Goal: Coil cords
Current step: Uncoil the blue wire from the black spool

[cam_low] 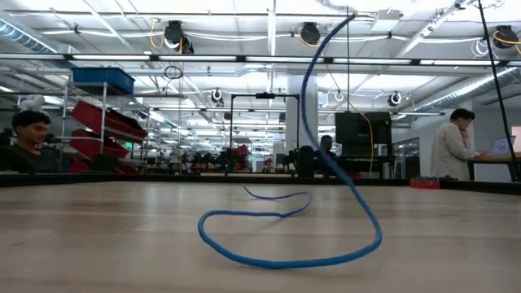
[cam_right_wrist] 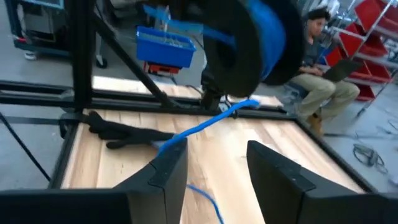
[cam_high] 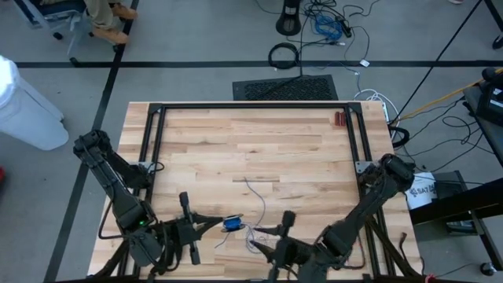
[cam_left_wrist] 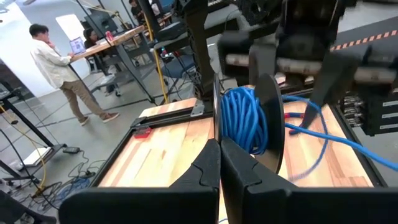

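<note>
Winding is the step in hand, as I judge it. Left gripper [cam_high: 206,224] sits at the table's [cam_high: 251,149] near edge, fingers pressed together on a dark spool [cam_left_wrist: 273,127] — blue turns of the cord [cam_left_wrist: 244,119] are bunched on it just past the fingertips. From that bundle the loose cord runs away from the gripper, hangs down and lies in an open loop on the wood. Right gripper [cam_right_wrist: 214,171] faces the left one from close by, its fingers spread with nothing between them; a blue strand crosses just beyond its tips. Next move likely calls for the right gripper to catch that strand and feed slack round the spool — without dragging off the turns already wound.
</note>
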